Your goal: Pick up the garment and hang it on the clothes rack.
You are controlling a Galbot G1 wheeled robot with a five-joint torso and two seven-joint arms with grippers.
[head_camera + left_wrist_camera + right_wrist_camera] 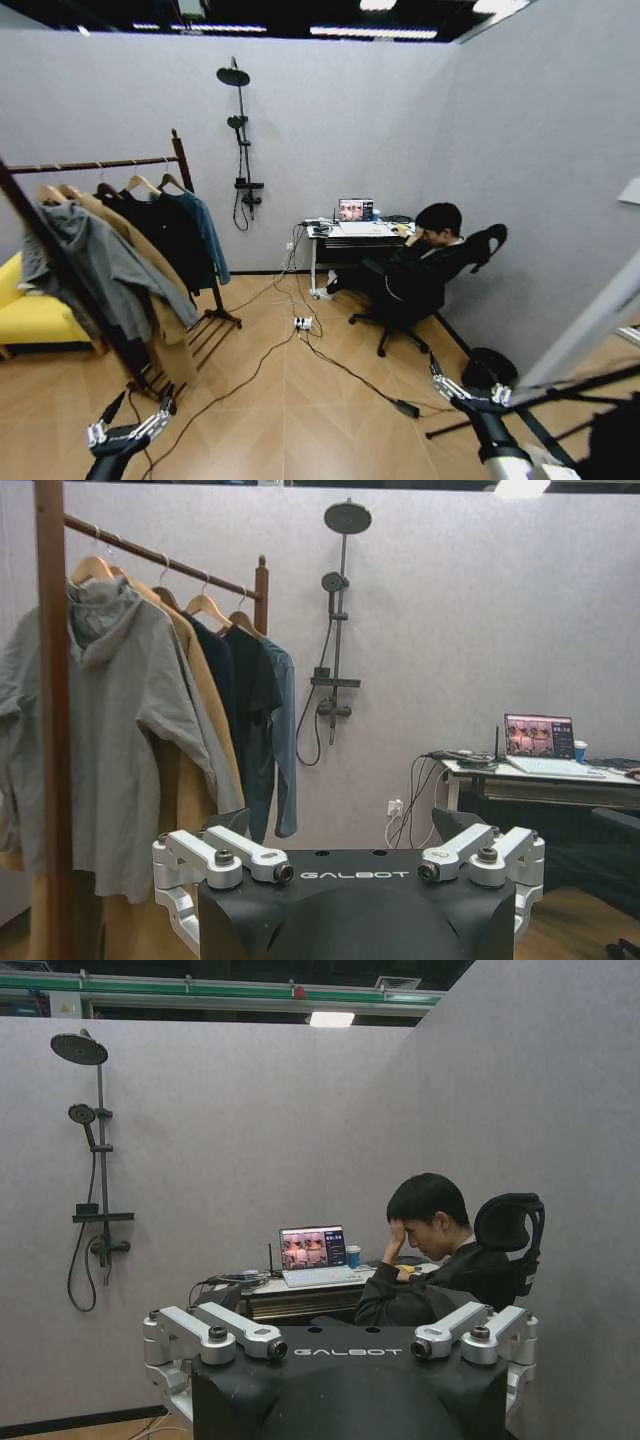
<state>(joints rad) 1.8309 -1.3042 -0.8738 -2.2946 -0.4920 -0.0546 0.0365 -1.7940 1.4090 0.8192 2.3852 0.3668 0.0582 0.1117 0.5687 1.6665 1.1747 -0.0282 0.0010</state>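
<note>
Both tools, left [133, 410] and right [468, 385], released, garment [205, 232] well beyond.

rack [185, 165]: ahead-left of left gripper [128, 418], coats hung in a row on its bar | top [205, 232]: last on the bar, at the rack's far end | shower stand [240, 140]: on the wall beyond the rack | desk [350, 232]: far ahead, between both grippers | right gripper [470, 388]: low, right of the left gripper
</note>
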